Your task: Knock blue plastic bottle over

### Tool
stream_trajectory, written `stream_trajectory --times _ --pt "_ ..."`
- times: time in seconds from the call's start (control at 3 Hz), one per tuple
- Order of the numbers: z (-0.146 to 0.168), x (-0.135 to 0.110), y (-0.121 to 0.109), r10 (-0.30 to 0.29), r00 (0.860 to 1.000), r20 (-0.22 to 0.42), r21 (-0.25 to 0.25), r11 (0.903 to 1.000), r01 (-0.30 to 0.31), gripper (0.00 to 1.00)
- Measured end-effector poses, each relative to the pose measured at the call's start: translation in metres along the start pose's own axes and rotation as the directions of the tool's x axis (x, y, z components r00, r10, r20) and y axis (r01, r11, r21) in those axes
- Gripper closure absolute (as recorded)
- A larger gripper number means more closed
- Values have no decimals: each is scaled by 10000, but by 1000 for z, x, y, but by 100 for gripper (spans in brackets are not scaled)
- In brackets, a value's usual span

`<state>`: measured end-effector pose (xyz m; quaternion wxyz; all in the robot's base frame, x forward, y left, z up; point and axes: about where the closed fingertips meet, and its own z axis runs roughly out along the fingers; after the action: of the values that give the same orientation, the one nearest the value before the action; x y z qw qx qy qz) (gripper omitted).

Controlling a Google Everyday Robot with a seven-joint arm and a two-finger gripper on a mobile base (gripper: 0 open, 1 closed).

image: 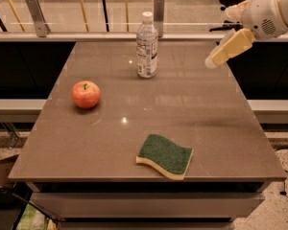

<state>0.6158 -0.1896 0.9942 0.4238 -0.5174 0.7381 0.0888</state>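
The blue plastic bottle (147, 46), clear and ribbed with a white cap and a pale label, stands upright near the far edge of the table, about at its middle. My gripper (216, 60) hangs in the air at the upper right, above the table's far right part. It is to the right of the bottle, well apart from it, at about the height of the bottle's body. It holds nothing.
A red apple (86, 94) sits on the left of the brown table (149, 114). A green and yellow sponge (165, 155) lies near the front edge. A railing with posts (158, 9) runs behind the table.
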Motion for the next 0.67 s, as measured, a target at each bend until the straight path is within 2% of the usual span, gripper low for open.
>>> stream_trajectory --times 0.33,0.67 --pt "18 -8 -15 -78 9987 510 42 10000 76 0" --pt "35 -18 -25 184 9931 1159 170 9996 -205 0"
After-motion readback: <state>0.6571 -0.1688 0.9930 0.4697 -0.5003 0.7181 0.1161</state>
